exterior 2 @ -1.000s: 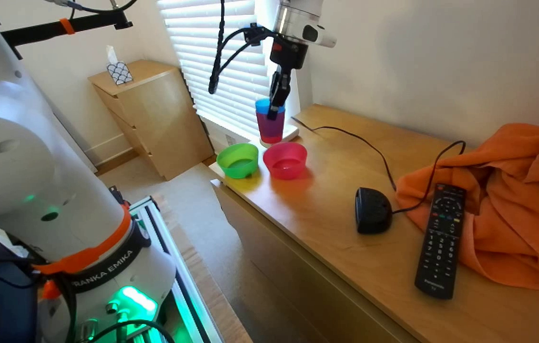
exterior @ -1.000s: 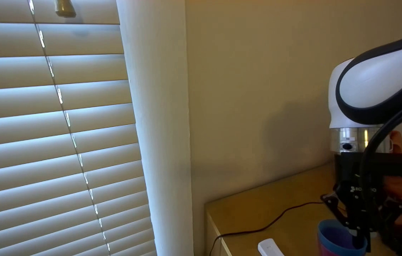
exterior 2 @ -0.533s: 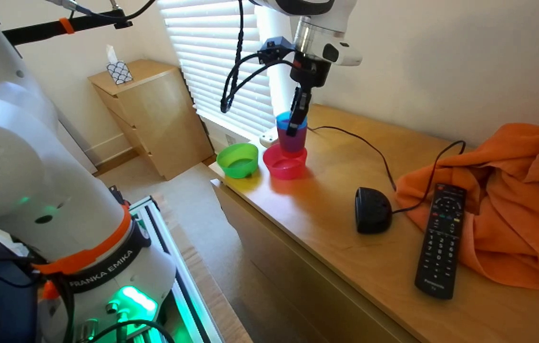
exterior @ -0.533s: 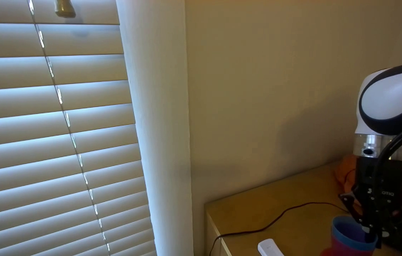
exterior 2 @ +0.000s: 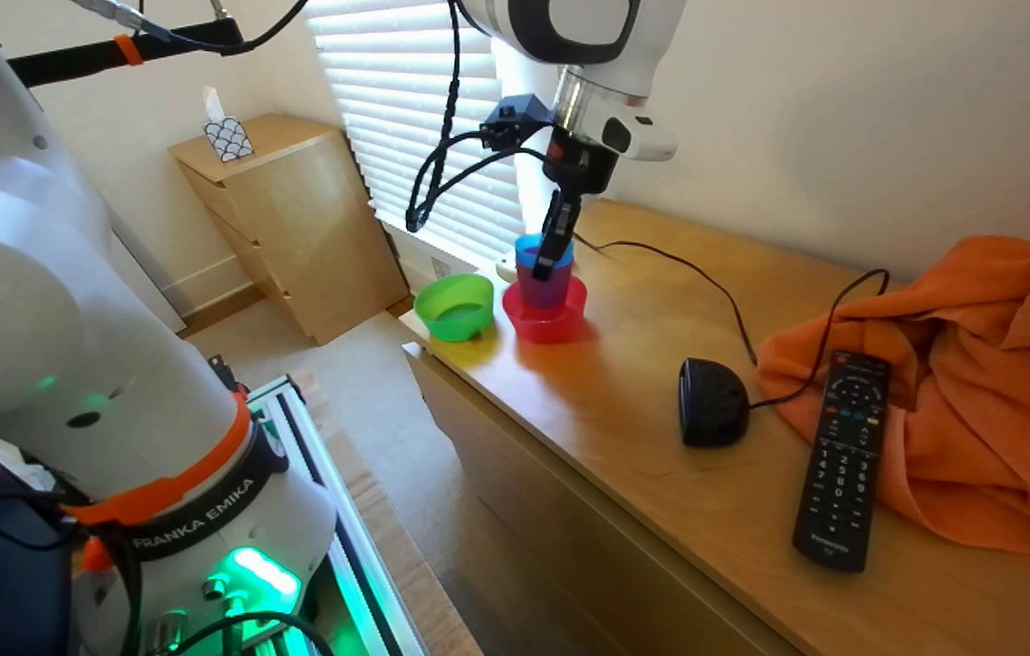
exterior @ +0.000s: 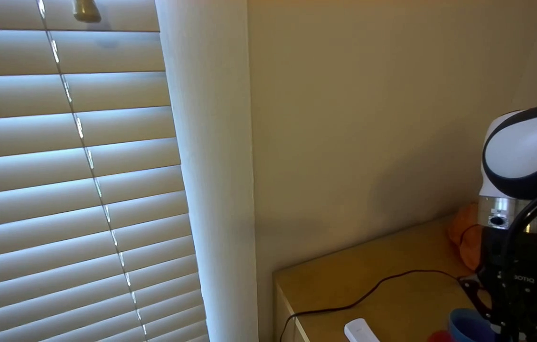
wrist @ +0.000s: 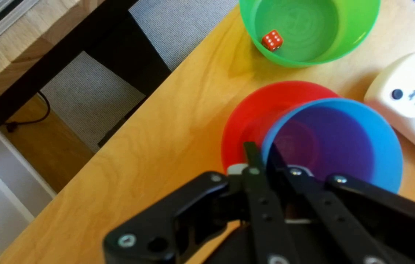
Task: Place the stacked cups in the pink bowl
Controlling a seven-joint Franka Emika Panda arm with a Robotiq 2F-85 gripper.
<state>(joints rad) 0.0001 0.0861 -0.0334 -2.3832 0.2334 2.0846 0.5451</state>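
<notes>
The stacked cups show in an exterior view, with a blue rim above a reddish-purple body. They also show in the wrist view and, cut off by the bottom edge, in an exterior view. My gripper is shut on the cups' near wall, one finger inside and one outside, as the wrist view shows. The pink bowl stands on the dresser top under the cups and looks red in the wrist view. The cups' lower end overlaps the bowl; I cannot tell whether it touches the bottom.
A green bowl with a red die stands beside the pink bowl. A white device lies close to the cups. A black box, a remote, a cable and an orange cloth lie on the dresser.
My gripper has carried the stacked cups from behind the pink bowl to above it, then lowered them, so they now overlap the bowl. The bowls have not moved.
</notes>
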